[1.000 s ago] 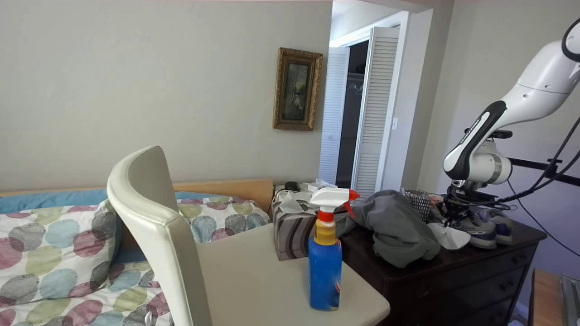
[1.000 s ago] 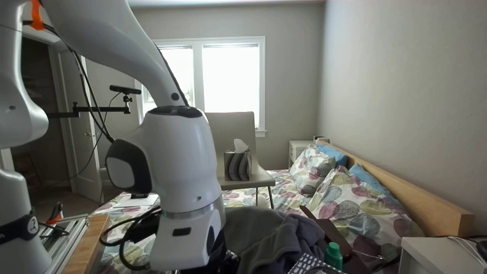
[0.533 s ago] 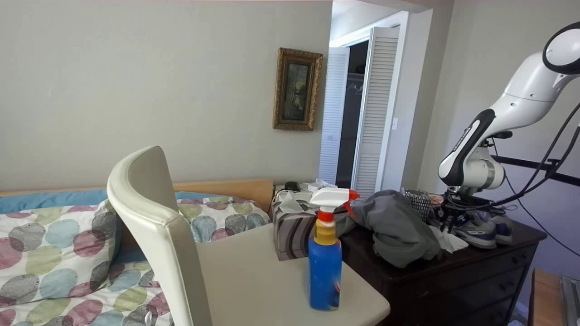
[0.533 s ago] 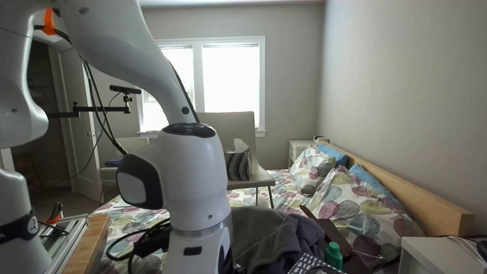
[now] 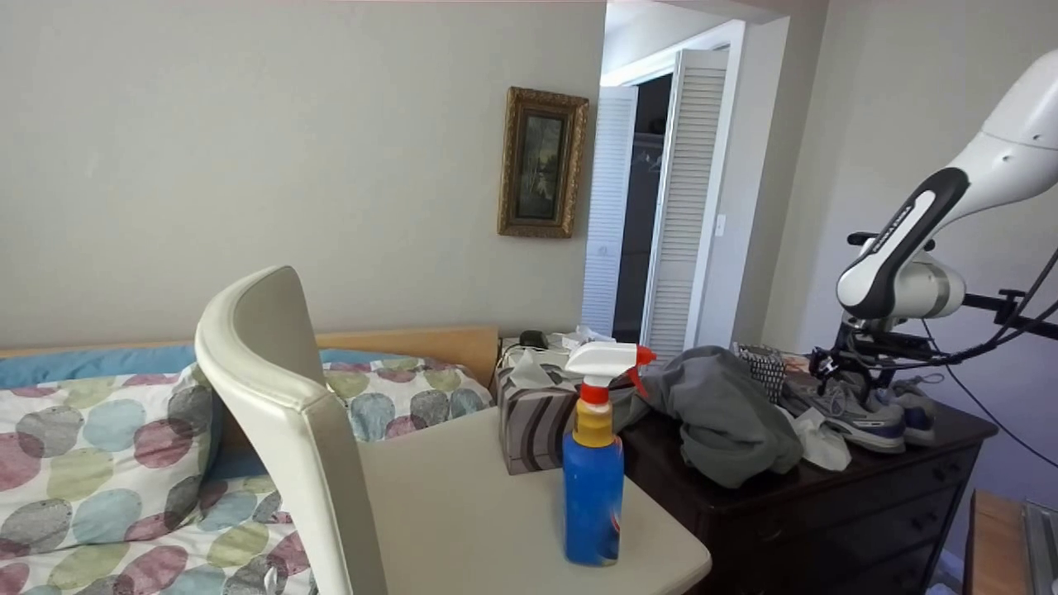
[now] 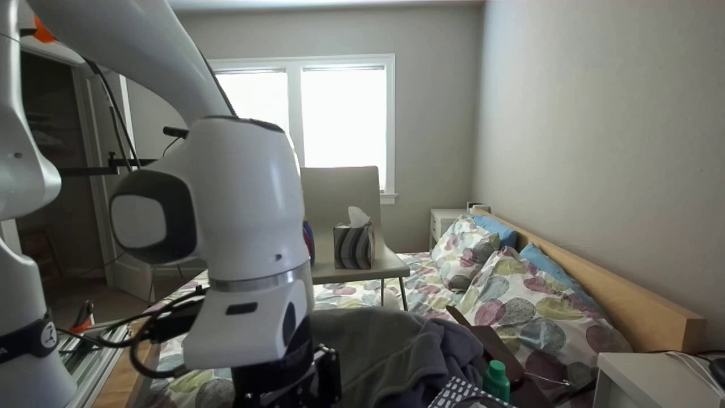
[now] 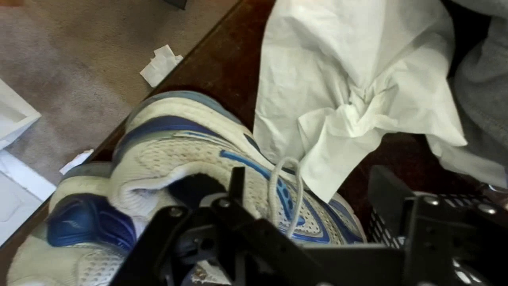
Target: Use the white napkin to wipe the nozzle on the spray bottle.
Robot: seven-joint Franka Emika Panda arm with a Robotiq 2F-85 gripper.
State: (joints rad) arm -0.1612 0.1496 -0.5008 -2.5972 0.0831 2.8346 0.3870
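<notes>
The white napkin (image 7: 357, 91) lies crumpled, with a pinched peak in its middle, on the dark dresser; one corner hangs over a shoe. In an exterior view this napkin (image 5: 825, 446) shows at the dresser's front, below my gripper (image 5: 843, 376). From the wrist my gripper (image 7: 310, 184) stands open, its fingers wide apart over the shoe with nothing between them. The blue spray bottle (image 5: 593, 500) is upright on the chair seat, its white head ending in a red nozzle (image 5: 645, 355). In an exterior view the arm hides most of the spray bottle (image 6: 308, 243).
A pair of shoes (image 7: 190, 151) sits right under my gripper. Beside the napkin is a grey garment (image 5: 719, 413). The striped tissue box (image 5: 537, 421) shares the chair seat (image 5: 446, 496) with the bottle. A green-capped bottle (image 6: 497, 381) stands near the garment.
My arm dipped toward the dresser, then rose and drew away from the napkin. The jaws have opened. The napkin lies more bunched than before; the spray bottle has not moved.
</notes>
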